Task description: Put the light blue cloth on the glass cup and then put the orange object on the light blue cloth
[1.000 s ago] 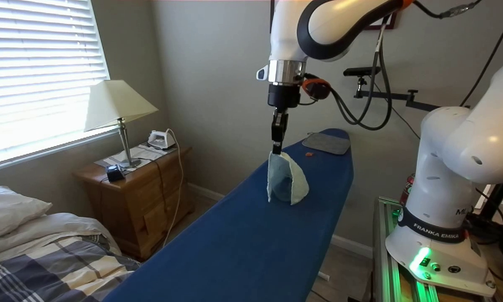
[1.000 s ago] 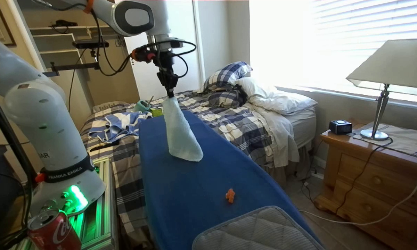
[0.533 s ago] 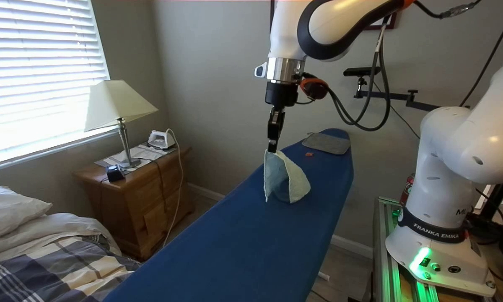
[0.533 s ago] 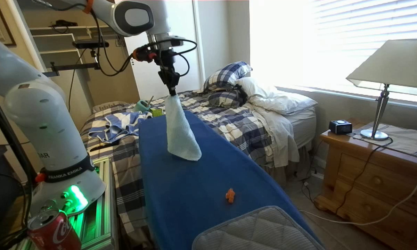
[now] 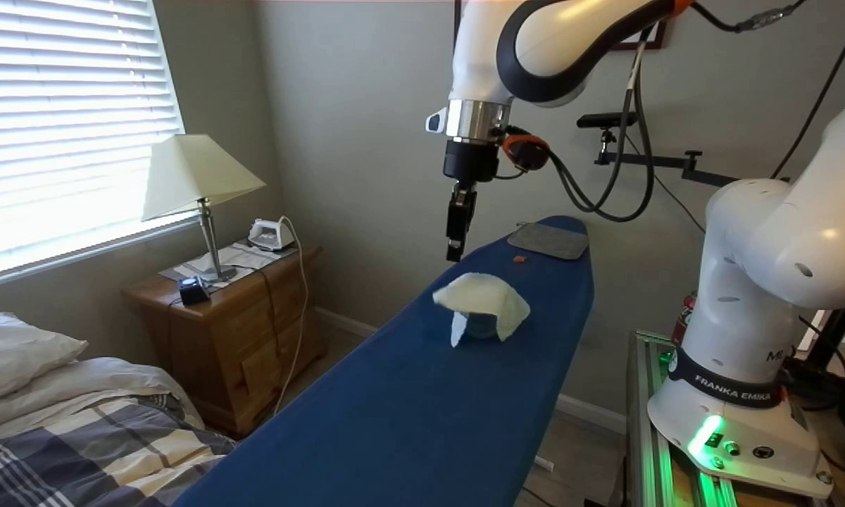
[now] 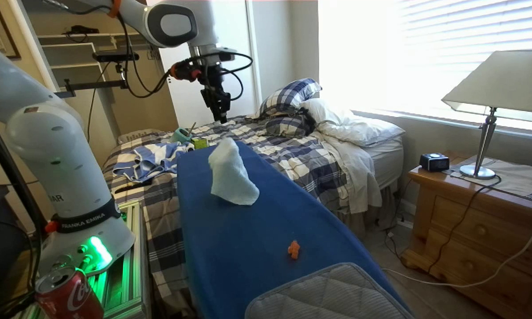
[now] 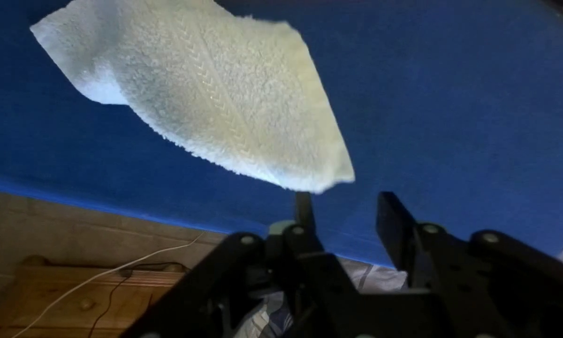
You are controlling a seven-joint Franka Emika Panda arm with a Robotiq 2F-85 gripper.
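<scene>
The pale blue cloth (image 5: 483,294) lies draped over the glass cup (image 5: 482,326), whose lower part shows faintly under the cloth's front opening. One cloth corner sticks out to the side. The cloth also shows in an exterior view (image 6: 232,177), where it hides the cup, and in the wrist view (image 7: 225,98). My gripper (image 5: 455,255) is above the cloth, apart from it, with fingers spread and nothing between them in the wrist view (image 7: 345,197). The small orange object (image 6: 294,250) lies on the dark blue surface, between the cloth and the grey pad; it also shows small (image 5: 520,259).
The dark blue ironing board (image 5: 422,415) bears everything. A grey quilted pad (image 6: 328,294) lies at one end. A nightstand (image 5: 232,331) with lamp and iron stands beside the board, and a bed (image 6: 292,164) is nearby. A red can (image 6: 69,294) stands by the robot base.
My gripper has opened and let go of the cloth. The cloth's raised corner has dropped and folded over the cup. The orange object has not moved.
</scene>
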